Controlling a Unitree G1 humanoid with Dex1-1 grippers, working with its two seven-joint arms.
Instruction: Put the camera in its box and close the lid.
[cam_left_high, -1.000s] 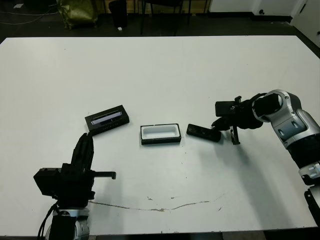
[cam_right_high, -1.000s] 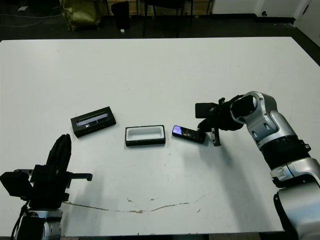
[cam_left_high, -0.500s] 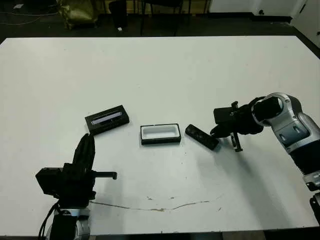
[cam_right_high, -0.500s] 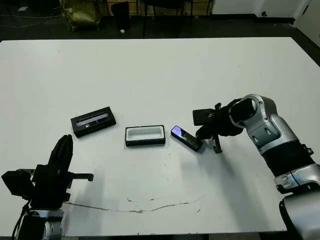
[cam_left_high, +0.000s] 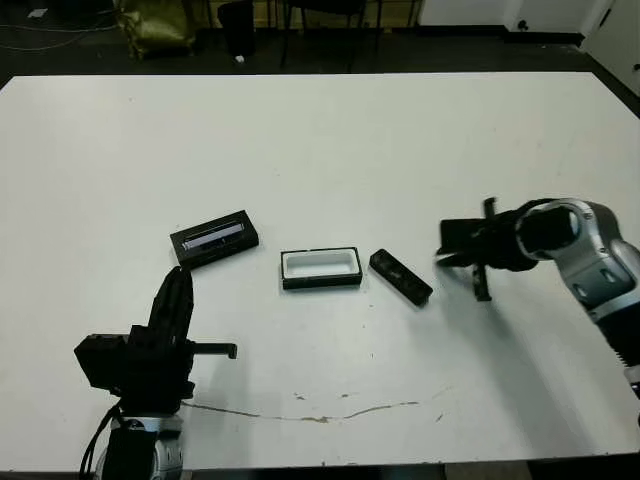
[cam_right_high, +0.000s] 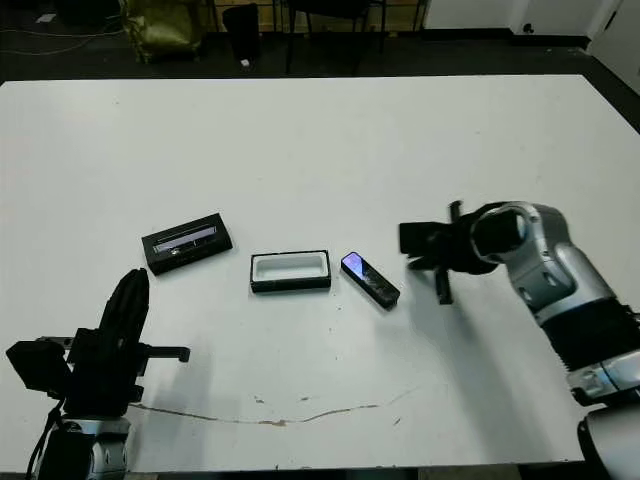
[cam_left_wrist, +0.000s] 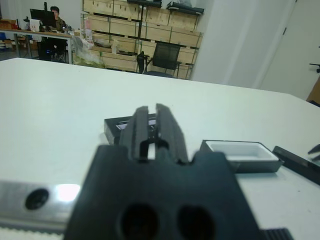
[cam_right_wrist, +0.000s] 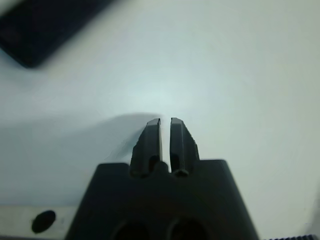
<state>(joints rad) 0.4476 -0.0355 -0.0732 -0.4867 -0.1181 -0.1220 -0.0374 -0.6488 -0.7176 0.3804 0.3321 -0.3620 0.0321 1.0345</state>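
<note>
The camera (cam_left_high: 401, 277) lies flat and slanted on the white table, just right of the box (cam_left_high: 320, 268). The box is an open black tray with white lining. The lid (cam_left_high: 214, 238), with its glossy strip up, rests further left. My right gripper (cam_left_high: 445, 258) hovers a short way right of the camera, shut and empty; its wrist view shows the shut fingers (cam_right_wrist: 161, 137) over bare table and the camera (cam_right_wrist: 45, 25) blurred beyond. My left gripper (cam_left_high: 181, 278) is shut near the front left, pointing toward the lid (cam_left_wrist: 117, 125) and box (cam_left_wrist: 240, 152).
A thin dark crack or line (cam_left_high: 330, 412) runs along the table near the front edge. Chairs, shelves with boxes and a seated person (cam_left_wrist: 56, 15) show beyond the table's far side.
The right gripper nudged the camera, turning it more slanted and slightly nearer the box, then drew back to the right, clear of it. The left arm stayed almost still.
</note>
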